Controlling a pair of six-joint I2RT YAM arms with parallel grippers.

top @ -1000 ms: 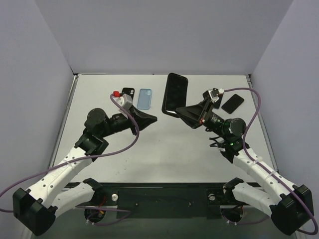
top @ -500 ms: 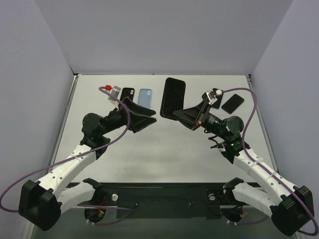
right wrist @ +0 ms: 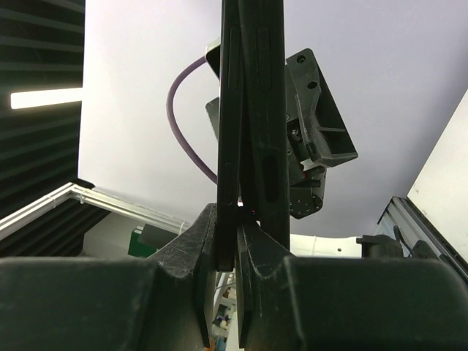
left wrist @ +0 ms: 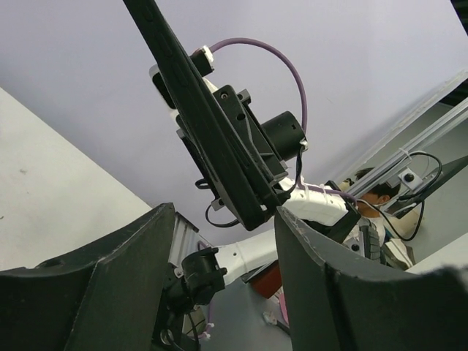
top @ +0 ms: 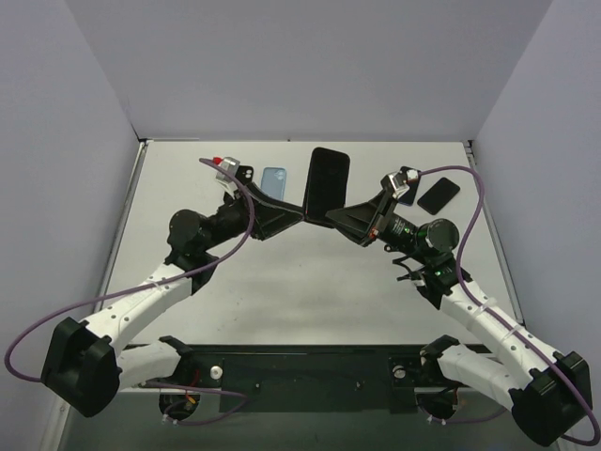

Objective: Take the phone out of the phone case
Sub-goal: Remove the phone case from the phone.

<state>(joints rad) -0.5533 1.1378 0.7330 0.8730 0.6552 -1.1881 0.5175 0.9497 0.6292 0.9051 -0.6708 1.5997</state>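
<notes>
Surface: pale grey counter (top: pixel 310 291), a light-blue phone case (top: pixel 273 185) laid on it.
Room: enclosed by plain lavender walls (top: pixel 300 66).
Right claw (top: pixel 331 218): clenched on upright black cased phone (top: pixel 327 178).
Left claw (top: pixel 299 218): released, beside it.

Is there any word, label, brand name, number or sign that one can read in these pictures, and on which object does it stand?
No text can be read in any view.
The phone, held by the right gripper, shows only a dark blank face.
The light blue case, the black case and the black device on the table bear no visible marks.
Any print on the arms is too small to read.
</notes>
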